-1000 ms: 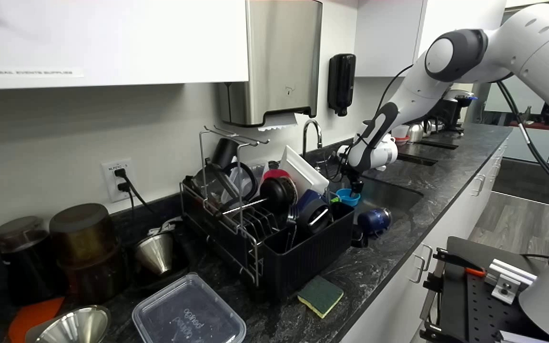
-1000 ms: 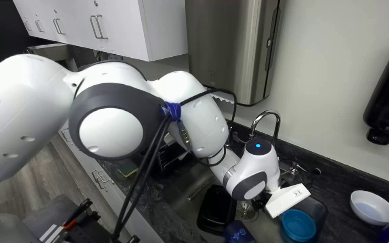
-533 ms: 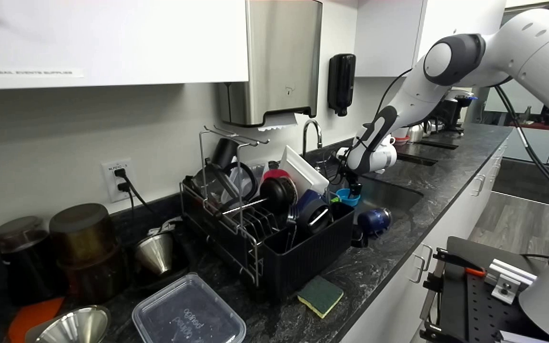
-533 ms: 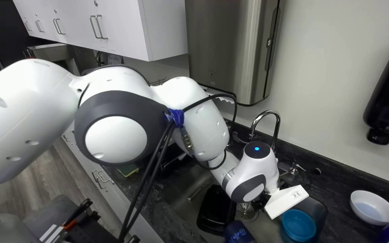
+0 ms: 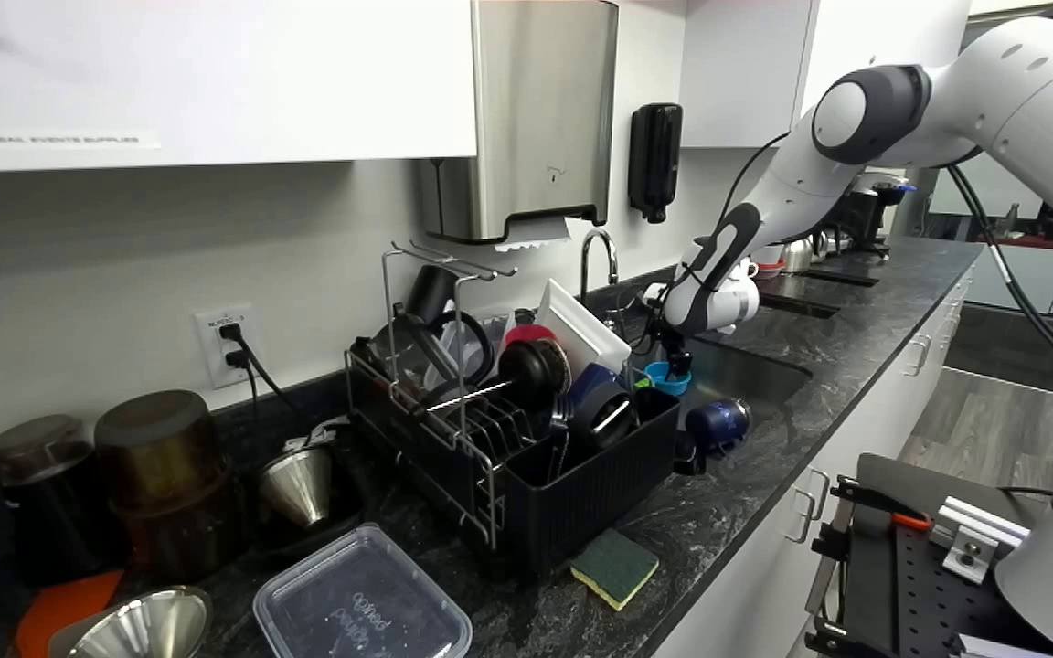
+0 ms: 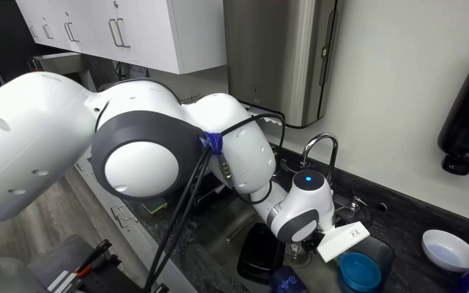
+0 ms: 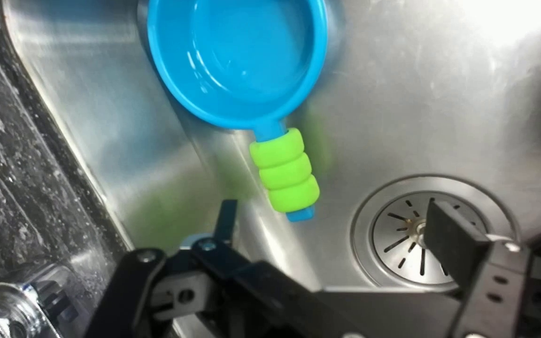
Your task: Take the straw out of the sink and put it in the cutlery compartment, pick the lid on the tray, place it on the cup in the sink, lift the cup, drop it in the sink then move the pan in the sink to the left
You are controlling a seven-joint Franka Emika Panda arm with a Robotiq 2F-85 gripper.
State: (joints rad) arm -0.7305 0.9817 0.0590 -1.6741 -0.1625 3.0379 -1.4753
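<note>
A small blue pan (image 7: 247,61) with a bright green handle (image 7: 287,171) lies in the steel sink (image 7: 439,122). My gripper (image 7: 330,206) hangs above the basin with jaws wide apart and nothing between them. In the wrist view its left finger (image 7: 226,220) appears left of the handle's end, its right pad (image 7: 453,239) over the drain. In an exterior view the gripper (image 5: 678,361) overlaps the blue pan (image 5: 670,379). The dark blue cup (image 6: 287,280) lies in the sink. The cutlery compartment (image 5: 581,503) fronts the dish rack. Straw and lid are hidden or out of view.
A black oblong thing (image 6: 260,252) lies in the sink beside the drain. The curved tap (image 6: 324,142) rises behind my wrist. A loaded dish rack (image 5: 481,439) adjoins the sink, with a sponge (image 5: 616,567) in front. A white bowl (image 6: 449,251) stands on the counter.
In both exterior views the arm has sunk a little. The hand has crept slightly left in an exterior view, where a bit of the green handle now shows. The pan has not moved.
</note>
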